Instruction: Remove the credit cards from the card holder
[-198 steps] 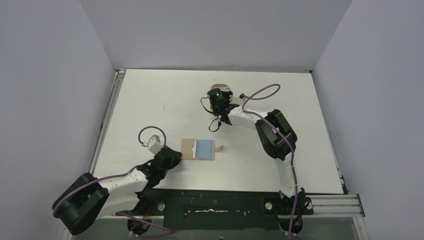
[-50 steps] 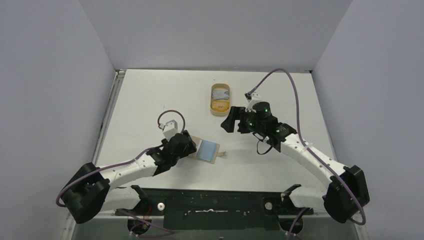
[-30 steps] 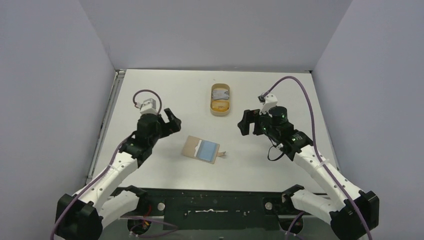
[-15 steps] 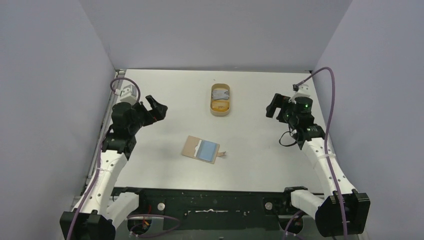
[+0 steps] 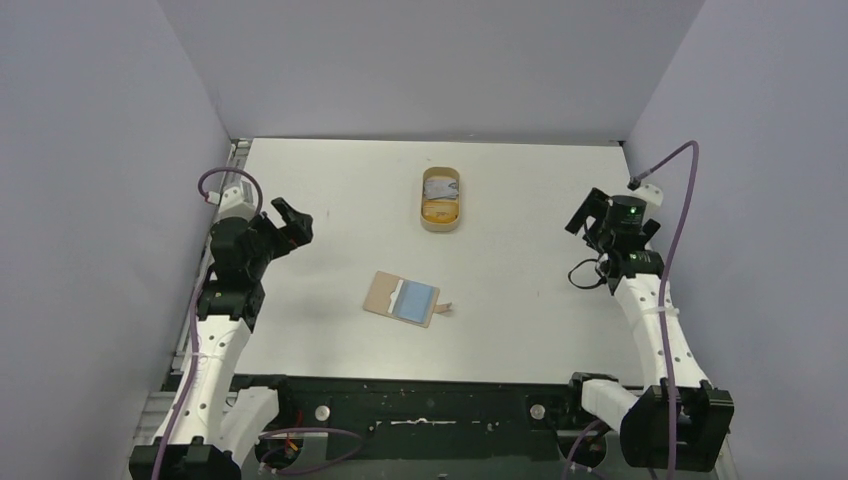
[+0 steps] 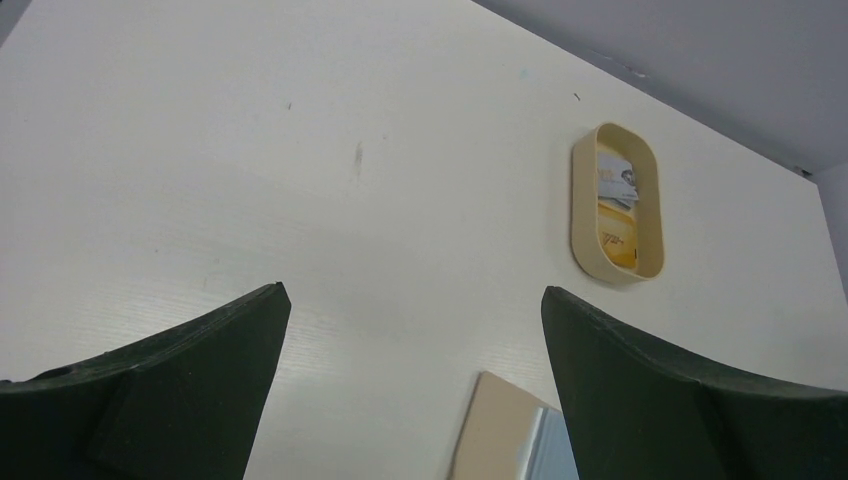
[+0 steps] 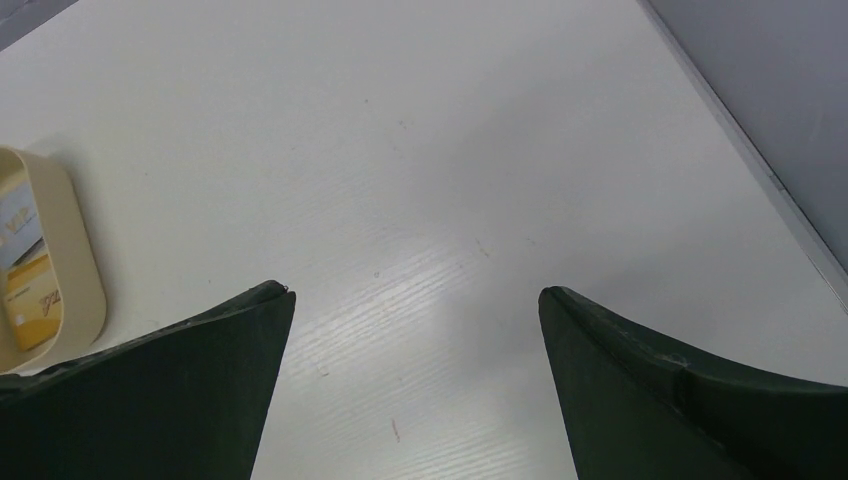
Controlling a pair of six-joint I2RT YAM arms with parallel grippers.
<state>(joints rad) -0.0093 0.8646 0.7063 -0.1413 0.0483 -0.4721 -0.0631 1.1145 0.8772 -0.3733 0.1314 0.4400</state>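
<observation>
Two arms stood at opposite sides of the white table [image 5: 330, 190], well apart from each other. At the table's left side the left gripper [image 5: 288, 220] hung above the surface with its jaws spread wide and nothing between them. The left wrist view showed mostly bare tabletop between its two dark fingers [image 6: 180, 390].

Near the right edge, the right gripper [image 5: 585, 212] likewise had its jaws fully apart and held nothing. Its wrist view showed empty tabletop between the fingers.

Between the arms, toward the near half of the table, lay the card holder [image 5: 380, 293], opened flat and slightly skewed. It was touched by neither gripper. A light blue card [image 5: 415, 298] lay against its right-hand panel; whether it sat in a slot could not be told. A small strap tab [image 5: 445, 308] projected from the holder's right edge. In the left wrist view, one corner of the holder appeared at the lower margin.

Farther back, near the table's middle, stood an oval tan dish [image 5: 441, 229] with a raised rim. It held a grey-white card [image 5: 441, 186] at its far end and a yellow card [image 5: 441, 210] at its near end. The dish stood well apart from the holder and from both grippers.
</observation>
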